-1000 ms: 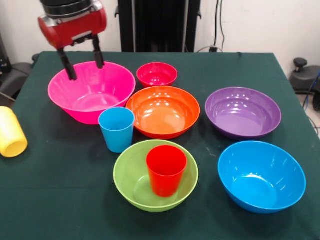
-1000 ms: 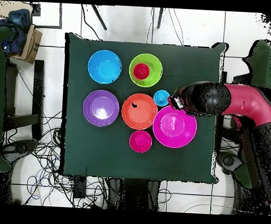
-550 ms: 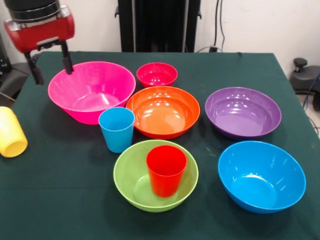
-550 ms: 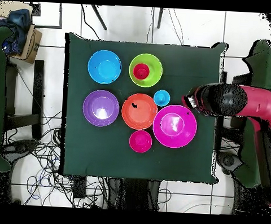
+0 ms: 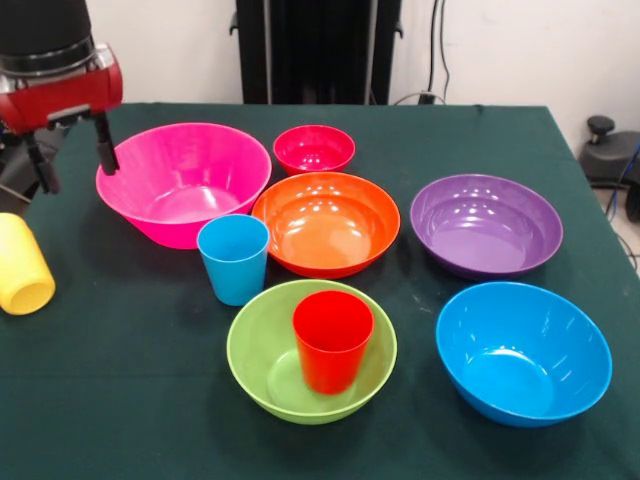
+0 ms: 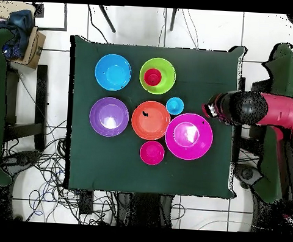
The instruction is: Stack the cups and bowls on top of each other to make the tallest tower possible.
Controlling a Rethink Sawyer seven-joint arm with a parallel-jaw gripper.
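My gripper (image 5: pixel 73 160) hangs open and empty just left of the large hot pink bowl (image 5: pixel 185 180), above the table's left edge. Below it a yellow cup (image 5: pixel 22 265) lies on its side. A red cup (image 5: pixel 332 340) stands upright inside the lime green bowl (image 5: pixel 250 350). The light blue cup (image 5: pixel 233 258) stands between the pink, orange (image 5: pixel 325 222) and green bowls. The small pink-red bowl (image 5: pixel 314 148), purple bowl (image 5: pixel 486 223) and blue bowl (image 5: pixel 523 350) sit apart and empty. From overhead, the gripper (image 6: pixel 209 109) is beside the pink bowl (image 6: pixel 189 136); the arm hides the yellow cup.
A dark green cloth (image 5: pixel 130 400) covers the table. The yellow cup lies close to the table's left edge. A black stand (image 5: pixel 318 50) rises behind the far edge. In the overhead view, cables (image 6: pixel 49 163) trail across the floor beside the table.
The gripper moved from over the pink bowl's rim out to the left, past the bowl toward the table's edge, staying open. Bowls and cups have not moved.
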